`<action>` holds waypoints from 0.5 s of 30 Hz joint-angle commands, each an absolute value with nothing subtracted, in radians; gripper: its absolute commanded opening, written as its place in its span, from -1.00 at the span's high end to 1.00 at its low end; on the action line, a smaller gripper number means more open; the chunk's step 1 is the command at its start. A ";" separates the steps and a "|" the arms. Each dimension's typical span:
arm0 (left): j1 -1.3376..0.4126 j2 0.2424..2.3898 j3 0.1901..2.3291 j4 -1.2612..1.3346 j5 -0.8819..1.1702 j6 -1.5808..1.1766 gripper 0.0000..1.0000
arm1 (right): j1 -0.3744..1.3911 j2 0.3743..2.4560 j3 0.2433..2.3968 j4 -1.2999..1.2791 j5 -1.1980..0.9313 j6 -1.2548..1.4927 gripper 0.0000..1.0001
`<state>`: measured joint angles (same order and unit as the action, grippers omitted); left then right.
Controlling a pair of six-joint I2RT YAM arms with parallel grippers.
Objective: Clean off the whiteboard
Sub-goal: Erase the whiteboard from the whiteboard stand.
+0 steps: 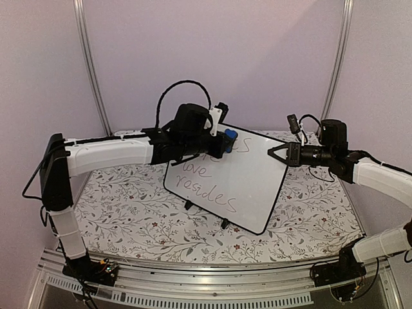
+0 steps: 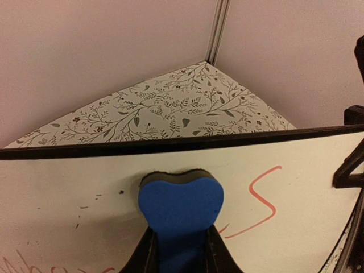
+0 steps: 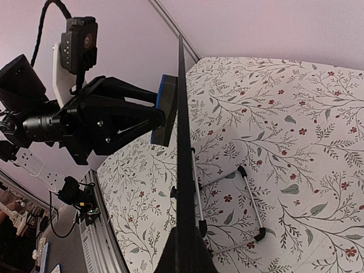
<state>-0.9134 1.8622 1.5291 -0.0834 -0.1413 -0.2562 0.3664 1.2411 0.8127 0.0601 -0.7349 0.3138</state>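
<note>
Purple writing, incl. "love resides", on tilted blk-rimmed whiteboard w/ feet.

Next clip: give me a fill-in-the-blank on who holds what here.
The left gripper is shut on a ___ foam eraser block.
The eraser presses against the large white rectangular whiteboard near its ___ edge.
Seen from the top camera, the right gripper grips the whiteboard's ___ edge.
Missing words: blue; top; right.
</note>
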 commanded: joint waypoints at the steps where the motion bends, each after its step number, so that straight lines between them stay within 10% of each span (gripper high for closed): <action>1: -0.916 1.894 1.536 -0.095 -0.143 -0.240 1.00 | 0.414 1.247 0.816 -0.025 -0.821 0.187 1.00; 15: -0.927 1.806 1.325 -0.075 -0.114 -0.272 1.00 | 0.414 1.250 0.815 -0.020 -0.821 0.187 1.00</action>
<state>-0.9184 1.8168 1.3911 -0.0261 -0.1223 -0.2581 0.3664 1.2411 0.8127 0.0601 -0.7341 0.3157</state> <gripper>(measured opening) 0.198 0.015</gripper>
